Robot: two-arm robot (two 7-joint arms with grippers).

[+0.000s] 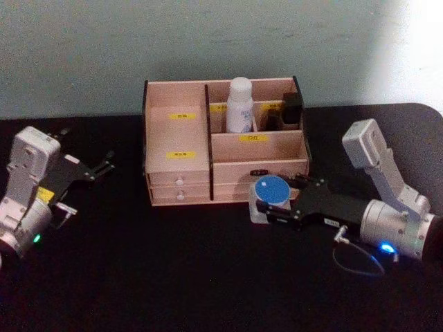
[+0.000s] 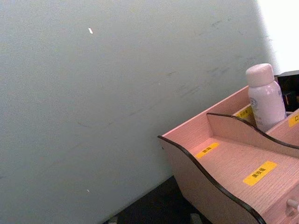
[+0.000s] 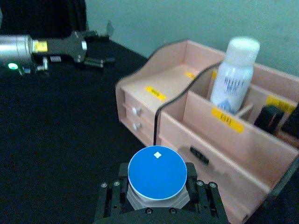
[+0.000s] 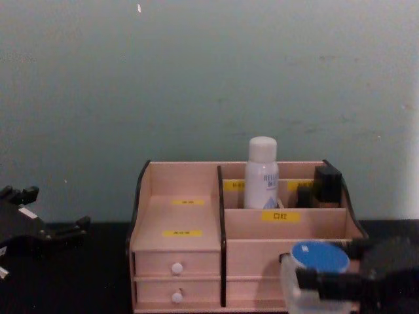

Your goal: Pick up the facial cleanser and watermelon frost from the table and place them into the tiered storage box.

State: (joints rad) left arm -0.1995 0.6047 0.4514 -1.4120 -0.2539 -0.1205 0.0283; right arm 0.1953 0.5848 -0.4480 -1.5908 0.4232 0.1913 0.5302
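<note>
Right wrist view: the right gripper (image 3: 158, 192) is clamped on the watermelon frost (image 3: 157, 171), its fingers pressed to the jar's sides, just in front of the tiered storage box (image 3: 219, 140) at its right-hand drawers. The facial cleanser (image 1: 240, 107) already stands upright in a rear compartment of the box, so I judge the jar to be the step in hand. The next move calls for lifting it over the front wall into a free compartment. The left gripper (image 1: 104, 164) sits parked, fingers apart, well to the left of the box. The jar has left the table (image 1: 173, 263)
</note>
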